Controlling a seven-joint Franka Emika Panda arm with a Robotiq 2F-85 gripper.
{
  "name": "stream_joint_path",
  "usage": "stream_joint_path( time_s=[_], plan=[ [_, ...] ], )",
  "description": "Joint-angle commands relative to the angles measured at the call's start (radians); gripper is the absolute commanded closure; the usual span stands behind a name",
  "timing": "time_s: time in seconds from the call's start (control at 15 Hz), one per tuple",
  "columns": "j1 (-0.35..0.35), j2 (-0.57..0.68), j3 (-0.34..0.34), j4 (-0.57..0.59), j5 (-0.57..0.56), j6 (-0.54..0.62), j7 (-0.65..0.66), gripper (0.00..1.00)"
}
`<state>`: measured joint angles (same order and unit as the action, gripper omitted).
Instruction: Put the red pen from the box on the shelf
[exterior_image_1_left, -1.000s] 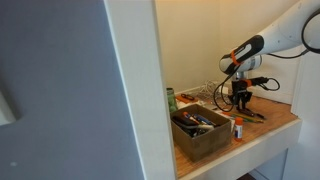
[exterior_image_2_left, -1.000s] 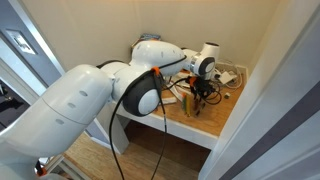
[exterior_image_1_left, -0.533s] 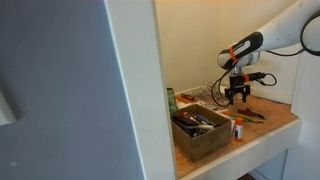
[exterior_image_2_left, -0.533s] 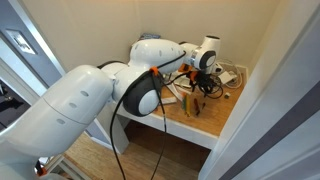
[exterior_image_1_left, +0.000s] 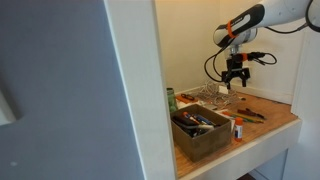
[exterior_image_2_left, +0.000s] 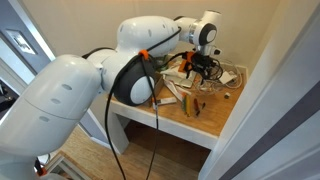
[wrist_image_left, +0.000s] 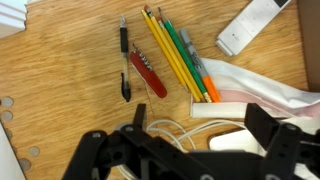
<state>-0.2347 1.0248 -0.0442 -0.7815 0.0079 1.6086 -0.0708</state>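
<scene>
- The gripper (exterior_image_1_left: 236, 84) hangs in the air well above the shelf (exterior_image_1_left: 276, 118), with its fingers pointing down, in both exterior views
- In the wrist view its two dark fingers (wrist_image_left: 268, 140) stand wide apart with nothing between them, so the pincer is open and empty
- The red pen (wrist_image_left: 147, 72) lies flat on the tan wood of the shelf, outside the box (exterior_image_1_left: 203, 136)
- It sits just beside a black pen (wrist_image_left: 125, 58) on one side, with a bundle of yellow pencils (wrist_image_left: 168, 52) near it on the other
- An orange and grey marker (wrist_image_left: 197, 68) lies along the far side of the pencils
- A white, flat, oblong device (wrist_image_left: 250, 24) rests near the top edge of the wrist view, and a white cable (wrist_image_left: 180, 128) loops just in front of the fingers
- The dark brown box stands near the front edge of the shelf with several pens or tools in it; which ones cannot be made out
- A tangle of white cables lies behind the box, by the back wall
</scene>
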Motion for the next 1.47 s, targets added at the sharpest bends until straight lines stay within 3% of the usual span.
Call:
stream_joint_path(
  time_s=[0.0,0.33,0.87,1.4],
  plan=[
    [0.031,-0.103,0.003,-0.082,-0.002,0.024,0.022,0.00],
    [0.084,-0.236,0.006,-0.191,-0.003,0.048,0.032,0.00],
    [0.180,-0.481,0.003,-0.528,-0.029,0.242,0.046,0.00],
    [0.195,-0.692,0.007,-0.861,-0.023,0.351,0.028,0.00]
  ],
)
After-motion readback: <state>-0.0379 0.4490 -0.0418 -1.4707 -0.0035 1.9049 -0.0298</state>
